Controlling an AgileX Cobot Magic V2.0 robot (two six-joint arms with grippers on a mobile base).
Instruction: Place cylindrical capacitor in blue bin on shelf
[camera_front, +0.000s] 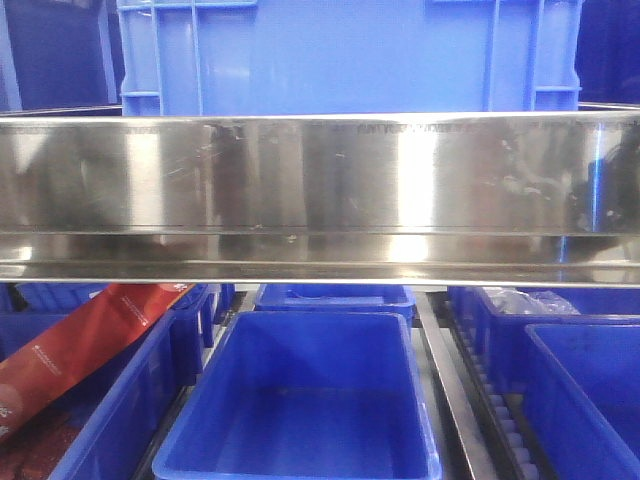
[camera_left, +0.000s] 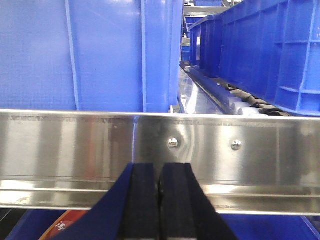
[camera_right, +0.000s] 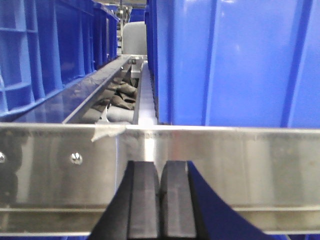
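While the mirror-bright stainless steel shelf rail (camera_front: 320, 200) spans the front view from edge to edge, a large blue plastic crate (camera_front: 345, 55) sits above it and an open blue plastic bin (camera_front: 300, 400) lies below at lower centre. At the bottom of each wrist view, the left hand (camera_left: 160, 200) and right hand (camera_right: 160, 200) face the rail, black pads pressed together with nothing seen between them. No view shows the cylindrical capacitor.
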